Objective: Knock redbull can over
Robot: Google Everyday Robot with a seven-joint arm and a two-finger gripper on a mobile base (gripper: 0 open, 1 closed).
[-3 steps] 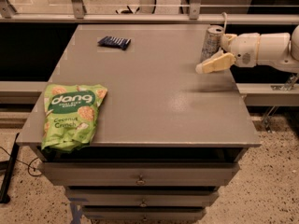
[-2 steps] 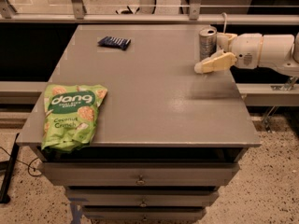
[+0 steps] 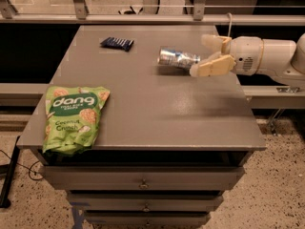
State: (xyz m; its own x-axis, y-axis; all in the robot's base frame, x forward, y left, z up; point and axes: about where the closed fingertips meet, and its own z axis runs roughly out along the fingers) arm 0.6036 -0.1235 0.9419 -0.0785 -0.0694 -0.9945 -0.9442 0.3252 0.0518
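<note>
Clearly spread, the two tan fingers (image 3: 213, 66) of the gripper (image 3: 200, 55) stand well apart from each other, one toward the back of the bench (image 3: 157, 113) and one nearer the front, both tips aimed left. They pinch nothing. The can (image 3: 177, 58) lies on its side on the bench top, in the back right part, with its right end just at the gap between the fingertips; whether the nearer finger touches it cannot be told. Its long axis runs roughly left to right across the bench, the left end slightly farther back than the right, and a round end face points left toward the packet (image 3: 117, 43). Which end is the top cannot be told. Behind the fingers a white arm (image 3: 267, 56) reaches in level from the right edge of the view. The dark packet lies flat near the back edge, left of the can and apart from it. A green bag (image 3: 72, 118) rests at the front left corner, overhanging the front edge. Drawers (image 3: 143, 180) sit under the bench top.
</note>
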